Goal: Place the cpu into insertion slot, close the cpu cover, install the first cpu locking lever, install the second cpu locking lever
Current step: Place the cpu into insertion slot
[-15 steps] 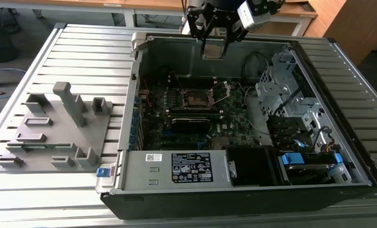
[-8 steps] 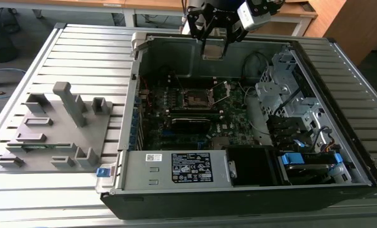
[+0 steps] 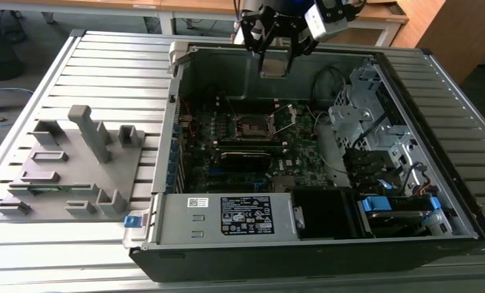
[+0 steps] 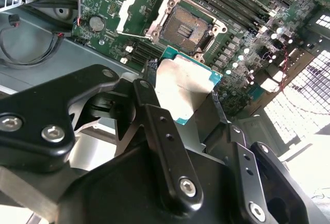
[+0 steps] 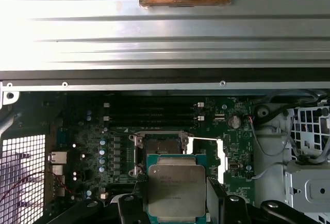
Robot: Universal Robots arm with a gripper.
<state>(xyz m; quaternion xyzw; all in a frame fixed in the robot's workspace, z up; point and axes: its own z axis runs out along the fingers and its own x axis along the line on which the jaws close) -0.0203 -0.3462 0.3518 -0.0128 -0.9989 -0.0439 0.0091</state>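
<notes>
First step: the black tool (image 4: 181, 91) grips the flat grey-topped square cpu (image 4: 188, 79) above the silver-rimmed insertion slot (image 4: 186, 27); seating likely needs square alignment.

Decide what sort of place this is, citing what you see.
Probably a robotics lab bench: an opened computer case on a slatted metal table, a grey fixture beside it, the gripper holding the cpu.

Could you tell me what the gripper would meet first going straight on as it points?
Carrying the cpu, the gripper would probably meet the open insertion slot first; depth is unclear.
</notes>
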